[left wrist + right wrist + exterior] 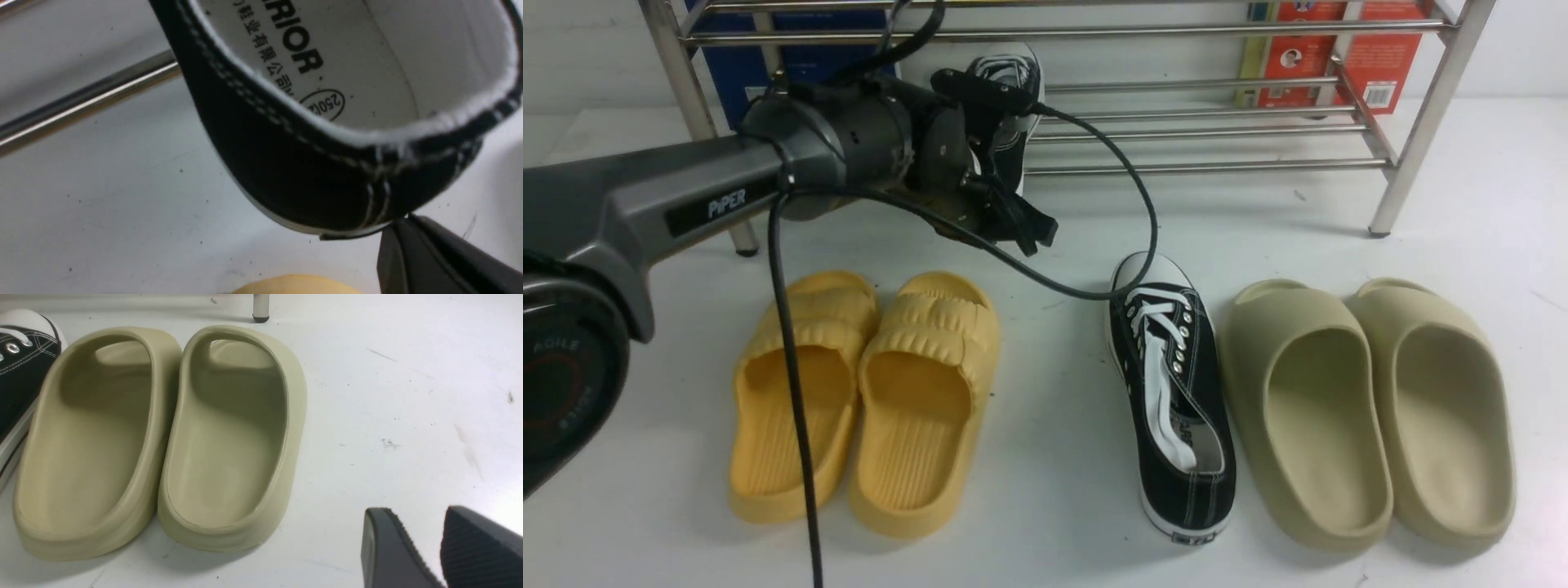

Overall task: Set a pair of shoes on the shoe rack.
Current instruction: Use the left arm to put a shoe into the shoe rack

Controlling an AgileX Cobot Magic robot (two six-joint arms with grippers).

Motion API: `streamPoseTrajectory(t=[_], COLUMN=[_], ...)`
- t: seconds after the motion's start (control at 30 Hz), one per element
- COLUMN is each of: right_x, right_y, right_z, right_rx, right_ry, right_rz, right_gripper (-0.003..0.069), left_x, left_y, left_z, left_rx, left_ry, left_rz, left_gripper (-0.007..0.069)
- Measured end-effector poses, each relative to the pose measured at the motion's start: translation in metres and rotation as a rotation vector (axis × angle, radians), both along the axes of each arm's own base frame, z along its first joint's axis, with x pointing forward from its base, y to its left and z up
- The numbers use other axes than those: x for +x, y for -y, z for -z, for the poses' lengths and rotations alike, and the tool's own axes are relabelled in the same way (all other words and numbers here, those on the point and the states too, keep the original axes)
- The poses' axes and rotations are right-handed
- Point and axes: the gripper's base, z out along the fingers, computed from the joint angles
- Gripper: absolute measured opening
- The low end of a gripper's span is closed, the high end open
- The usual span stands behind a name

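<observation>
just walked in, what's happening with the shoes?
The left arm is stretched out to the shiny steel tube-rail shoe rack, its fingers shut at the heel of one black canvas sneaker with white laces, tilted toe-up against the lower rails; a grip can't be confirmed. The matching sneaker lies on the white table between yellow ribbed slides and beige foam slides. The right arm's fingers stand open and empty.

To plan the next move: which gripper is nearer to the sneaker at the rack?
Left. The left gripper is right at that sneaker; the right gripper hangs by the beige slides.
</observation>
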Motion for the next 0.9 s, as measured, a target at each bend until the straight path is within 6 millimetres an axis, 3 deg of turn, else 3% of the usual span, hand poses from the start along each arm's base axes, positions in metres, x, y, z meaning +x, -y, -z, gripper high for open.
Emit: streamPoseTrajectory(t=[0.33, 0.67, 0.9], right_x=[0.000, 0.000, 0.000], right_y=[0.000, 0.000, 0.000], right_z=[0.000, 0.000, 0.000], right_rx=[0.000, 0.000, 0.000], right_ry=[0.000, 0.000, 0.000], right_rz=[0.000, 0.000, 0.000], right_gripper=[0.0239, 0.0239, 0.0239], left_x=[0.010, 0.012, -0.004], left_y=[0.006, 0.007, 0.000], left_z=[-0.012, 0.005, -0.018], left_rx=[-0.078, -0.110, -0.152], left_ry=[0.166, 0.090, -0.014], left_rz=[0.019, -0.043, -0.124], left_gripper=[-0.0013, -0.0013, -0.0013])
